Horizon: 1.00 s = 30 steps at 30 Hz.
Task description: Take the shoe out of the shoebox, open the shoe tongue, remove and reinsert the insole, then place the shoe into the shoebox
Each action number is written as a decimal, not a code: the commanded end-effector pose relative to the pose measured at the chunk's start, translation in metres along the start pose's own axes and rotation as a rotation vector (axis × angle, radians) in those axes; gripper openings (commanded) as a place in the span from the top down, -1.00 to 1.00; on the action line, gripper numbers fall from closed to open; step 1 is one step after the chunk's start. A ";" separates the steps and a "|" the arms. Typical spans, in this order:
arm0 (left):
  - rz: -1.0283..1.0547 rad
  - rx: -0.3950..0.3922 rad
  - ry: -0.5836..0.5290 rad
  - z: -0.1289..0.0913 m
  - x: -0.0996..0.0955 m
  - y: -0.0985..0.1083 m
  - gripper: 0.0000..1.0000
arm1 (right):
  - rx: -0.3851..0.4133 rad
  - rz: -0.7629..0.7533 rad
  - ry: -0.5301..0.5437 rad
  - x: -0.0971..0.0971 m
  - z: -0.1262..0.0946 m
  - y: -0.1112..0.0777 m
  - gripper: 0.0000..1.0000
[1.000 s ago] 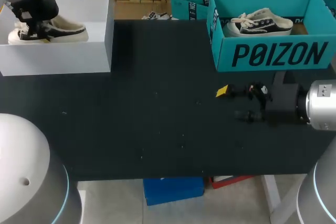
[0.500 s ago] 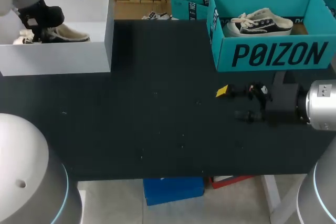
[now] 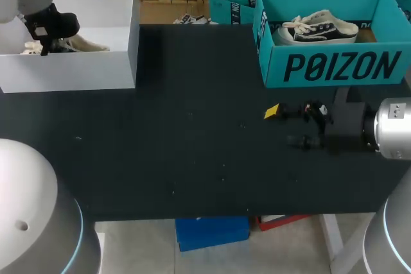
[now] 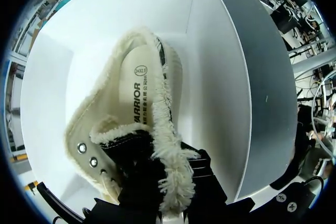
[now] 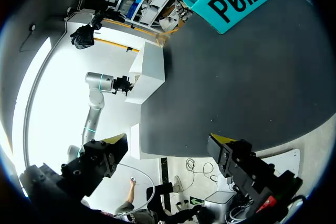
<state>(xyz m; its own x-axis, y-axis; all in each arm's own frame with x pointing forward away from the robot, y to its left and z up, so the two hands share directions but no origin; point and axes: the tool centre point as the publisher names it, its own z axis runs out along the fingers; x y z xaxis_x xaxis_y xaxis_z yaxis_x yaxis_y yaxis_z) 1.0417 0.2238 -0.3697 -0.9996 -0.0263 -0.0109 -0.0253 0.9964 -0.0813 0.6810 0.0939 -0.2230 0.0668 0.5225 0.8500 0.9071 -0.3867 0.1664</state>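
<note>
A cream shoe (image 4: pixel 107 114) with a frayed collar and black side lies inside the white box (image 4: pixel 215 77); its insole (image 4: pixel 137 95) shows in the opening. My left gripper (image 4: pixel 168 195) is shut on the frayed collar edge, its yellow tips hidden by the shoe. From above, the left gripper (image 3: pixel 52 27) hangs over the white box (image 3: pixel 70 72), and only the shoe's cream heel and laces show behind the front wall. My right gripper (image 3: pixel 287 126) hovers over the black table at the right, open and empty. In its own view the right gripper (image 5: pixel 168 141) stands wide open.
A teal shoebox (image 3: pixel 334 65) at the back right holds a second black-and-cream shoe (image 3: pixel 321 27), just beyond my right gripper. A second teal box (image 3: pixel 232 1) stands behind it. The black table (image 3: pixel 192 126) stretches between the two boxes.
My left gripper has carried the shoe down and back into the white box; the shoe now sits mostly hidden behind the front wall. The right arm has not moved.
</note>
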 end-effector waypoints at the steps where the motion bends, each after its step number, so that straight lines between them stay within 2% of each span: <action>1: 0.006 0.006 0.002 -0.001 -0.001 0.000 0.36 | 0.000 0.000 0.000 0.000 0.000 0.000 -1.00; 2: 0.008 0.007 0.002 -0.001 -0.001 0.000 0.14 | 0.000 0.000 0.000 0.000 0.000 0.000 -1.00; 3: 0.009 0.007 0.001 -0.002 -0.001 0.000 0.01 | 0.000 0.000 0.000 0.000 0.000 0.000 -1.00; 4: 0.012 0.009 0.000 -0.003 -0.001 -0.001 -0.56 | 0.000 0.000 0.000 0.000 0.000 0.000 -1.00; 5: 0.013 0.010 -0.001 -0.005 -0.001 -0.002 -0.75 | 0.000 0.000 0.000 0.000 0.000 0.000 -1.00; 6: 0.014 0.010 -0.002 -0.007 -0.002 -0.003 -0.75 | 0.000 0.000 0.000 0.000 0.000 0.000 -1.00; 7: 0.013 0.012 -0.005 -0.009 -0.002 -0.004 -0.60 | 0.000 0.000 0.000 0.000 0.000 0.000 -1.00; 8: 0.013 0.013 -0.006 -0.011 -0.003 -0.005 -0.58 | 0.000 0.000 0.000 0.000 0.000 0.000 -1.00; 10: 0.013 0.016 -0.009 -0.017 -0.004 -0.008 -0.61 | 0.000 0.000 0.000 0.000 0.000 0.000 -1.00; 15: 0.015 0.020 -0.016 -0.029 -0.008 -0.014 -0.55 | 0.000 0.000 0.000 0.000 0.000 0.000 -1.00; 24: 0.024 0.007 -0.044 -0.073 -0.012 -0.028 -0.73 | 0.000 0.000 0.000 0.000 0.000 0.000 -1.00; 30: 0.040 -0.011 -0.028 -0.103 -0.004 -0.044 -0.87 | 0.000 0.000 0.000 0.000 0.000 0.000 -1.00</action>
<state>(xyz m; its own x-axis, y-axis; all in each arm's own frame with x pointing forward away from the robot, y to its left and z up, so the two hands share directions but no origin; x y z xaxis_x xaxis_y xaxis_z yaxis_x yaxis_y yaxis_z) 1.0533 0.1931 -0.2827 -0.9992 0.0130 -0.0384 0.0163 0.9959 -0.0885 0.6810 0.0939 -0.2230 0.0668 0.5225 0.8500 0.9071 -0.3867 0.1664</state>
